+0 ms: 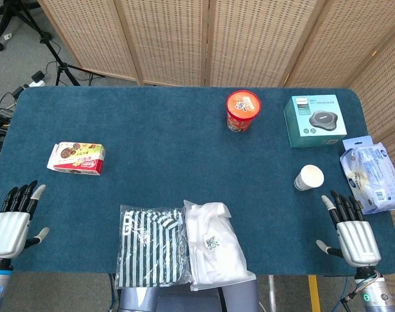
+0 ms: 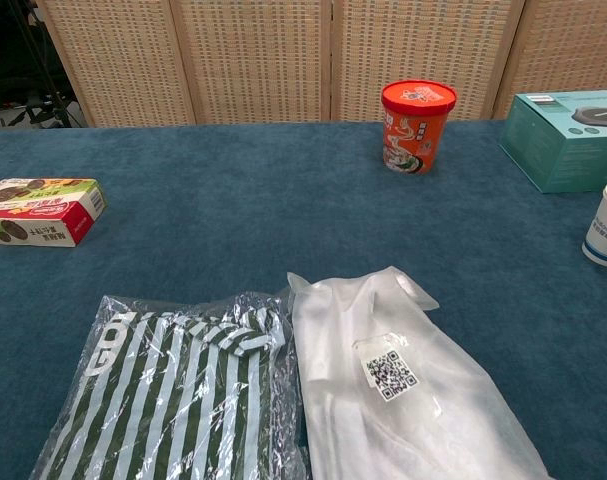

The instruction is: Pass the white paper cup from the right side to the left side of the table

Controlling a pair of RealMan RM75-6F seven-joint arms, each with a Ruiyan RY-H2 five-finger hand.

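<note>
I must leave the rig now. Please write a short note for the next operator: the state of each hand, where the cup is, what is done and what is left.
Left hand: open, holding nothing, at the near left edge of the table.
Right hand: open, holding nothing, at the near right edge, just short of the cup and not touching it.
Cup: upright on the right side, in front of the teal box and beside the blue packet.
Done: nothing yet; the cup is ungrasped.
Left: grasp the cup with the right hand, pass it to the left hand, and set it down on the left side.
</note>
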